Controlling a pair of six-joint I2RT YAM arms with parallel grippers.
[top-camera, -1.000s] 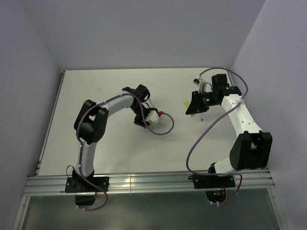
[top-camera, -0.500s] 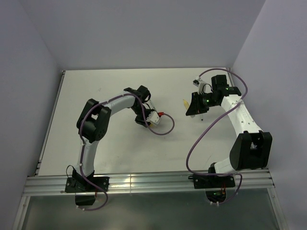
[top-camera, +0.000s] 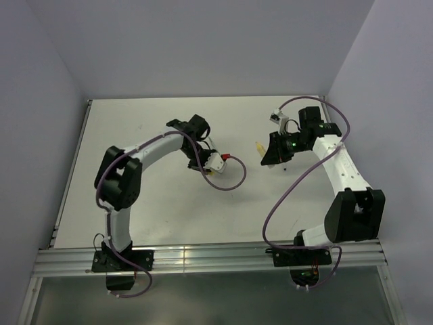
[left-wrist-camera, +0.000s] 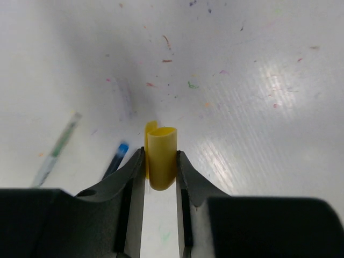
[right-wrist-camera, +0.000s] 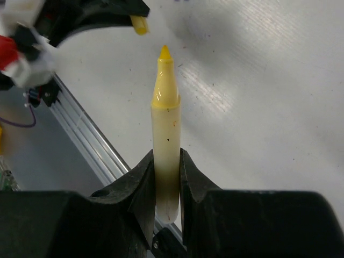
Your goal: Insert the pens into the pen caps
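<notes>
In the left wrist view a bright yellow pen cap [left-wrist-camera: 161,153] stands between the fingers of my left gripper [left-wrist-camera: 160,154], which is shut on it, both pads touching its sides. A dark blue pen [left-wrist-camera: 115,159] lies on the table just left of the fingers. My right gripper [right-wrist-camera: 167,154] is shut on a pale yellow-white pen [right-wrist-camera: 166,123], its yellow tip pointing away from the wrist. From above, the left gripper [top-camera: 210,169] and the right gripper [top-camera: 269,154] face each other over mid-table, apart. The pale pen cap is the one in my left gripper.
A thin pale greenish stick [left-wrist-camera: 56,146] lies on the table left of the blue pen. A purple cable [top-camera: 233,179] loops beside the left wrist. The table's metal front rail [right-wrist-camera: 86,131] runs below the right gripper's pen. Walls enclose the white table [top-camera: 149,196].
The left jaws have narrowed onto the yellow cap while the left arm's elbow swung left and its wrist rose a little. The right gripper with its pen has barely moved.
</notes>
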